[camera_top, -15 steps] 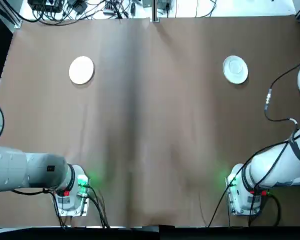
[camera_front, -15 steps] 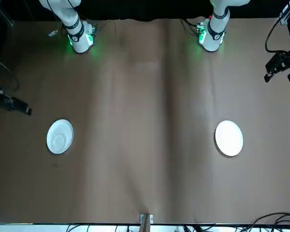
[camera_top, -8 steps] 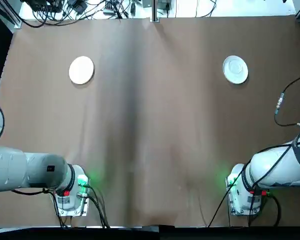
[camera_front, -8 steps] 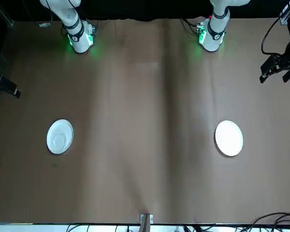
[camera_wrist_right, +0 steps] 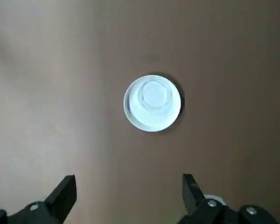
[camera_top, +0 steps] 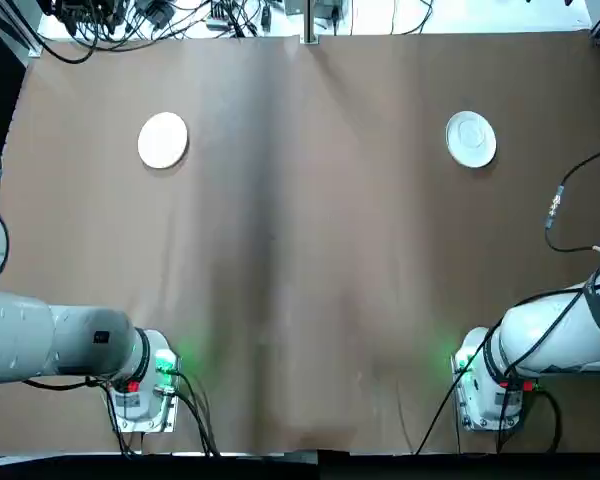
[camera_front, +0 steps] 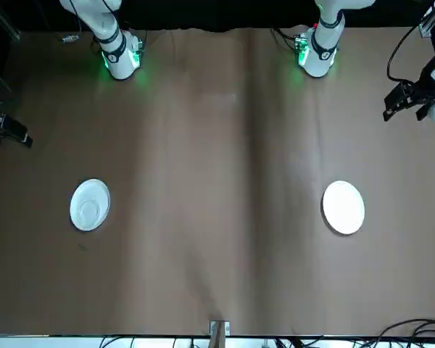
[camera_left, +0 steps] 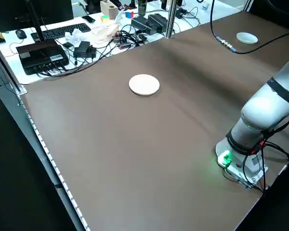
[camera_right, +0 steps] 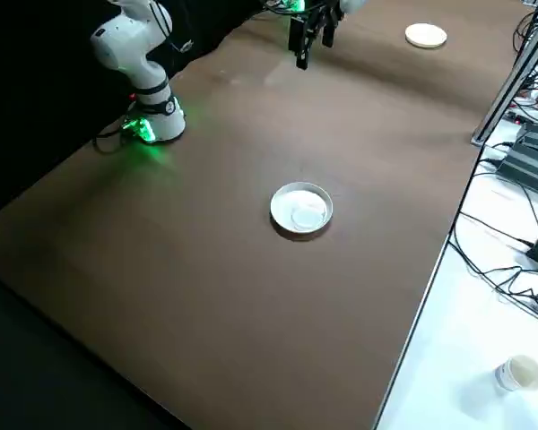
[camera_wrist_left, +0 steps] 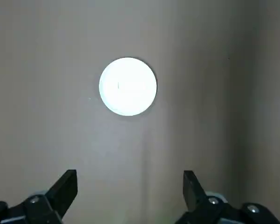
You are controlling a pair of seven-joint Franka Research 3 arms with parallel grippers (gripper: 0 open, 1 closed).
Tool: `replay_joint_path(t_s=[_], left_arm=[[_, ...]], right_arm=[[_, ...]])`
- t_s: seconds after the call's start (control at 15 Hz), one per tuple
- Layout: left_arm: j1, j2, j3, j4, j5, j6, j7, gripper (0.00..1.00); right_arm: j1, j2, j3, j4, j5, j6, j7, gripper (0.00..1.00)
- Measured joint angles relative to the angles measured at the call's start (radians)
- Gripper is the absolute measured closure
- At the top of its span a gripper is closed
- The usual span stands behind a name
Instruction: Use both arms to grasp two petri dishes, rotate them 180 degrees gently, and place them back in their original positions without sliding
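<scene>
A white disc (camera_top: 163,140) lies far left on the brown table and looks plain. A second white disc (camera_top: 471,139) lies far right, with a smaller clear petri dish (camera_wrist_right: 152,96) showing as a ring on it. My left gripper (camera_front: 404,109) hangs open, high over the table's left edge; its wrist view looks down on the left disc (camera_wrist_left: 128,86), well beyond its fingers (camera_wrist_left: 65,186). At the table's right edge my right gripper (camera_front: 9,131) also hangs high and open, with the ringed disc (camera_wrist_right: 152,103) well ahead of it. Neither gripper holds anything.
Both green-lit arm bases (camera_top: 145,380) (camera_top: 485,385) stand at the near edge. A metal post (camera_top: 307,20) and cables sit at the far edge. Electronics and a keyboard (camera_left: 58,31) crowd the desk beyond, and a paper cup (camera_right: 518,372) stands off the table.
The right gripper has barely moved along the right edge. The left gripper has shifted slightly inward. Both discs lie where they were.
</scene>
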Motion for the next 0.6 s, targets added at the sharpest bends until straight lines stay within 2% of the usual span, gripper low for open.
replay_joint_path(t_s=[0.6], left_arm=[[0.000,0.000,0.000,-0.001,0.000,0.000,0.000,0.00]], right_arm=[[0.011,0.000,0.009,-0.001,-0.022,0.001,-0.027,0.00]])
